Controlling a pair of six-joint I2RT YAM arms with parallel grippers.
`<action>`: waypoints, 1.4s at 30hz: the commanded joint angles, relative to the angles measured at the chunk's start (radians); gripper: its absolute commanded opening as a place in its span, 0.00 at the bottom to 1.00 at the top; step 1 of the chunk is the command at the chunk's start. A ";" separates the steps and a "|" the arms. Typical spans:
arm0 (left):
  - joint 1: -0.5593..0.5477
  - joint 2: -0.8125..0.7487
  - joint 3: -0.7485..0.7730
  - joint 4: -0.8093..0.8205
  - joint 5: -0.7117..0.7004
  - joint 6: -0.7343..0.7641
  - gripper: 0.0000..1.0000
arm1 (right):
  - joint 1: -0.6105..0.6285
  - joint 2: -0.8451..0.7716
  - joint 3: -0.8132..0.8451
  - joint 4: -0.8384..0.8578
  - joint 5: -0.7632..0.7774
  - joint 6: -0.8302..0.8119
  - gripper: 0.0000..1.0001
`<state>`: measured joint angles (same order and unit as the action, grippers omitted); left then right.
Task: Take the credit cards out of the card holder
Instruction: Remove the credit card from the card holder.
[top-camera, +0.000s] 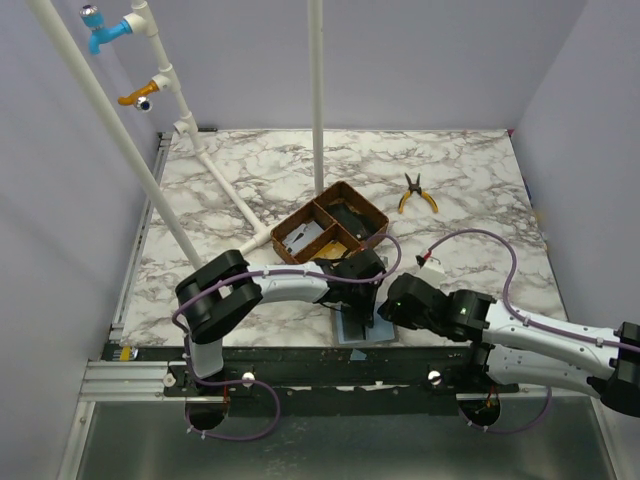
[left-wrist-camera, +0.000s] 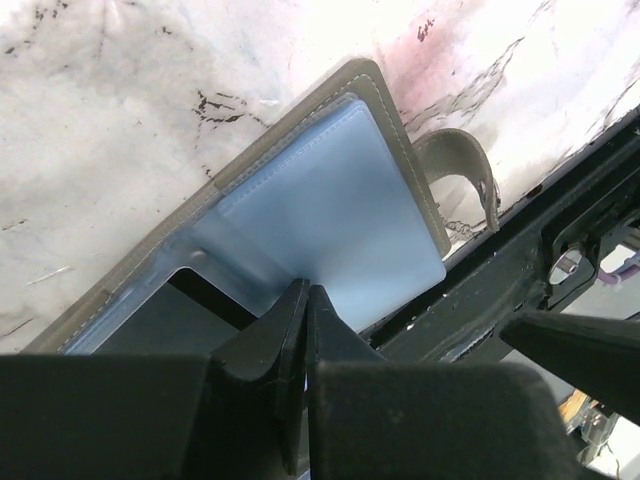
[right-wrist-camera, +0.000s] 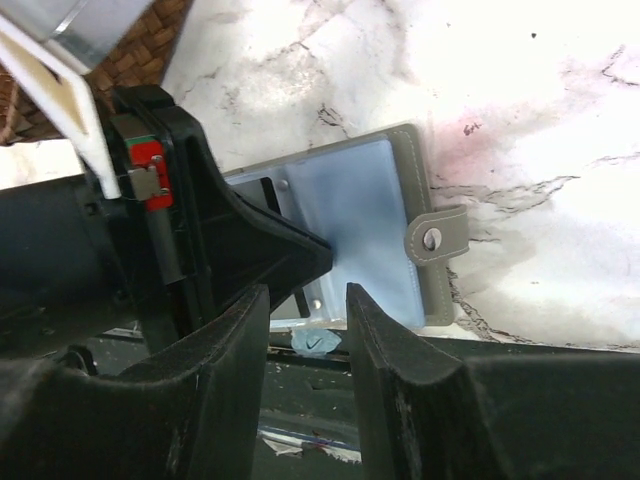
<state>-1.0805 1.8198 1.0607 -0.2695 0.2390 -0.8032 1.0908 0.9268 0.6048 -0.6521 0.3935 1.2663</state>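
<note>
Two tools meet over the card holder (top-camera: 366, 331), which lies opened flat at the middle of the near edge of the marble surface (top-camera: 450, 180), pale blue-grey inside facing up and its snap strap (right-wrist-camera: 440, 238) hanging off the right side. The left tool (left-wrist-camera: 303, 300) is closed, with nothing between its fingers, and its tips press down on the inner sleeve. The right tool (right-wrist-camera: 305, 295) hovers just beside it over the holder's right half, jaws narrowly parted and empty. A dark grey credit card with a black stripe shows in the holder's left sleeve.

Several things could go wrong from here. The holder sits right at the surface's near edge, so a pull that way could drag it off. The left tool may be pinning a card inside the sleeve, so that a tug would lift the whole holder instead. The right tool's narrow gap could catch the sleeve rather than a thin card edge. The two tools are also close enough to collide.
</note>
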 joint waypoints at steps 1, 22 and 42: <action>-0.006 0.024 0.010 -0.026 -0.027 0.024 0.05 | -0.006 0.014 -0.029 0.014 0.002 0.022 0.40; 0.022 -0.165 -0.050 -0.094 -0.098 0.045 0.07 | -0.006 0.118 -0.082 0.248 -0.116 -0.001 0.38; 0.053 -0.335 -0.255 -0.061 -0.124 0.007 0.07 | -0.026 0.265 -0.122 0.426 -0.182 -0.050 0.38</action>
<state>-1.0286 1.5021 0.8322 -0.3611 0.1303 -0.7826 1.0821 1.1839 0.5098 -0.2764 0.2367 1.2304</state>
